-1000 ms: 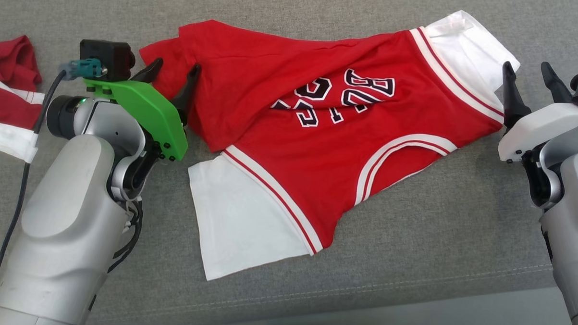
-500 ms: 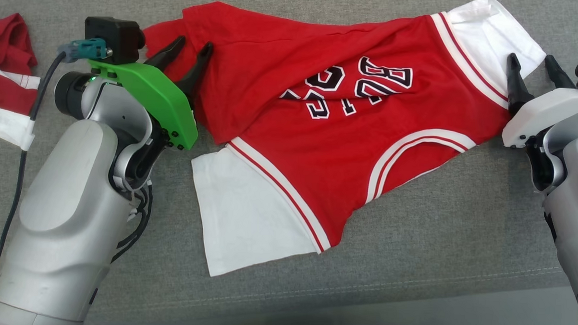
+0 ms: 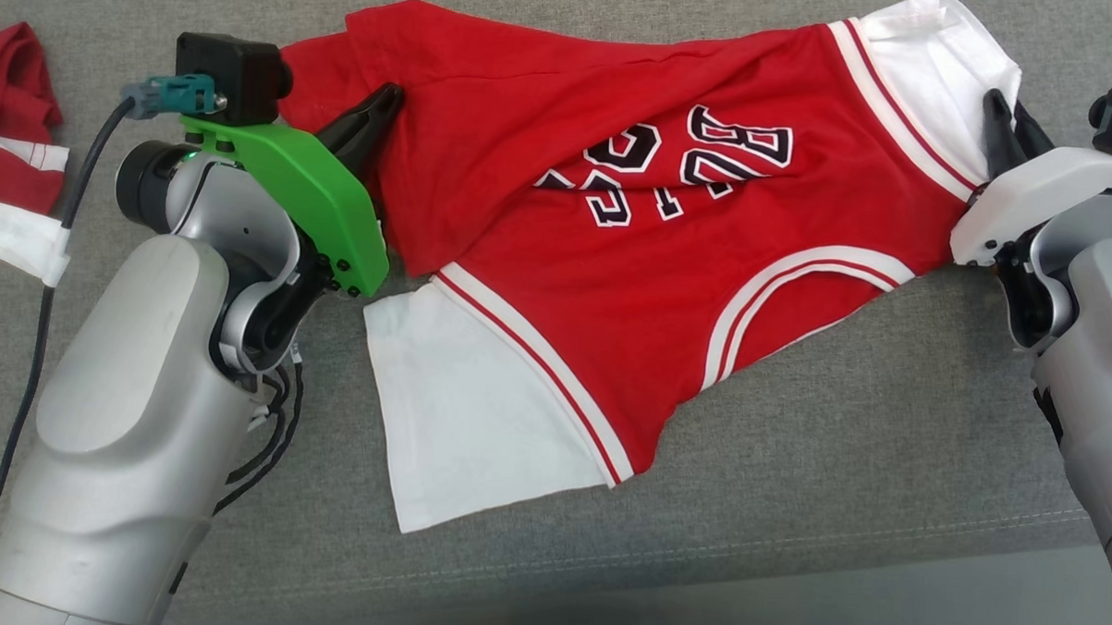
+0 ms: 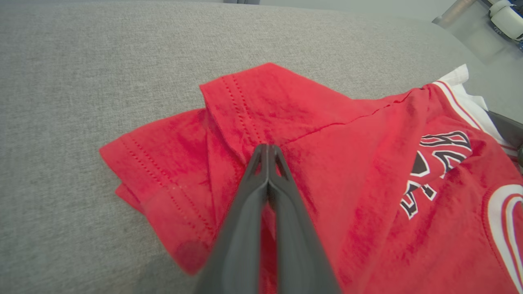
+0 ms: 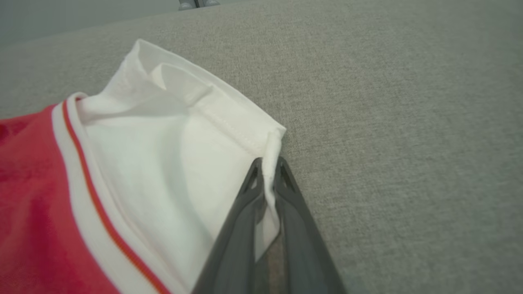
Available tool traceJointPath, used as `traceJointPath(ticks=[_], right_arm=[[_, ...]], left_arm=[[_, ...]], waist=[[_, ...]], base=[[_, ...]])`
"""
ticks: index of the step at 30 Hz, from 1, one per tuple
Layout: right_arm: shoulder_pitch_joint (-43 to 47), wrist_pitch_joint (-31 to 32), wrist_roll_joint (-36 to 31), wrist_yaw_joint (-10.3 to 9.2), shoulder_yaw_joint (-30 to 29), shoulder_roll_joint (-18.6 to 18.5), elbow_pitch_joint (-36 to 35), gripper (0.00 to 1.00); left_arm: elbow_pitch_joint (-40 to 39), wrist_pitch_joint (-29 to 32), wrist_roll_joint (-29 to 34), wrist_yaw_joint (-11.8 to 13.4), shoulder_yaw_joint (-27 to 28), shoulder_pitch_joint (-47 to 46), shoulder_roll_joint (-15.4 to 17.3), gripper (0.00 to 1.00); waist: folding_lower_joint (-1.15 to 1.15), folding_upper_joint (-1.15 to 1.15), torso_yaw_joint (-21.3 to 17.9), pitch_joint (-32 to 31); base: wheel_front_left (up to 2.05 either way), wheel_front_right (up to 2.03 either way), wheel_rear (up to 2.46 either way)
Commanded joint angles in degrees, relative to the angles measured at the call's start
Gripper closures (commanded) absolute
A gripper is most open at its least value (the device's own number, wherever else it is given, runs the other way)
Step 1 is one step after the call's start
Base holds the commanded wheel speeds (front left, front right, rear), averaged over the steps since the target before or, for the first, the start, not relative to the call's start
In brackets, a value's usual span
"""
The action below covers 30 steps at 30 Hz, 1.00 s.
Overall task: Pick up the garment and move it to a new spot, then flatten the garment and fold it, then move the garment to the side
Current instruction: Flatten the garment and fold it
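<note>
A red jersey (image 3: 613, 259) with white sleeves, white-and-red trim and black-and-white lettering lies rumpled across the grey cushion, its red hem folded over at the left. My left gripper (image 3: 383, 103) is shut just above that folded red hem; the left wrist view has the fingertips together with no cloth between them. At the right, my right gripper (image 3: 1007, 120) is shut on the edge of the far white sleeve (image 3: 934, 76), and the right wrist view has a strip of white fabric (image 5: 269, 163) caught between the fingers. The near white sleeve (image 3: 469, 411) lies flat toward the front.
A second red-and-white garment (image 3: 11, 145) lies bunched at the far left edge of the grey cushion (image 3: 838, 433). The cushion's front seam (image 3: 788, 543) runs along the bottom, with a pale floor strip beyond it. A black cable (image 3: 37, 331) hangs beside my left arm.
Both grippers went from open to shut: the left closed just above the red hem fold, the right on the white sleeve edge. The view shifted slightly with the camera.
</note>
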Motion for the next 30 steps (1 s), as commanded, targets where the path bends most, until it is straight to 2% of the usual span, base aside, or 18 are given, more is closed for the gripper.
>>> traceJointPath(ticks=[1,13,21,25,27,28,30], right_arm=[[0.15,-0.54,0.88,-0.10,0.87,0.03,0.78,1.00],[0.23,-3.89,3.58,-0.10,4.15,-1.36,1.54,1.00],[-0.13,-4.93,5.12,-0.09,5.77,-1.89,2.91,1.00],[0.13,-5.27,5.69,-0.09,6.26,-2.20,3.42,1.00],[0.49,-5.55,5.89,-0.10,6.46,-2.31,3.77,1.00],[0.68,-5.61,6.09,-0.09,6.56,-2.32,3.97,1.00],[1.09,-5.79,6.31,-0.10,6.72,-2.30,4.26,1.00]], left_arm=[[0.35,-0.46,-0.12,-0.02,0.16,0.28,0.18,1.00],[0.14,-2.51,0.78,0.69,0.43,0.18,1.12,1.00],[-0.73,-3.44,0.25,2.16,1.33,1.85,1.85,1.00],[-1.70,-5.89,0.33,3.15,2.34,2.78,1.65,1.00],[-2.28,-7.99,0.74,4.15,3.14,3.72,1.63,0.50],[-2.84,-9.39,0.98,4.68,3.57,4.48,1.56,0.00],[-3.69,-12.09,1.12,5.65,4.46,6.07,1.39,0.00]], waist=[[-0.01,0.00,-0.16,-0.07],[-0.01,0.00,-0.63,-1.47],[-0.01,0.00,-0.23,-2.39],[-0.01,0.00,0.12,-3.07],[-0.01,0.00,0.38,-3.60],[-0.01,0.00,0.51,-3.93],[-0.01,0.00,0.76,-4.64]], base=[[0.00,0.00,0.00],[0.00,0.00,0.00],[0.00,0.00,0.00],[0.00,0.00,0.00],[0.00,0.00,0.00],[0.00,0.00,0.00],[0.00,0.00,0.00]])
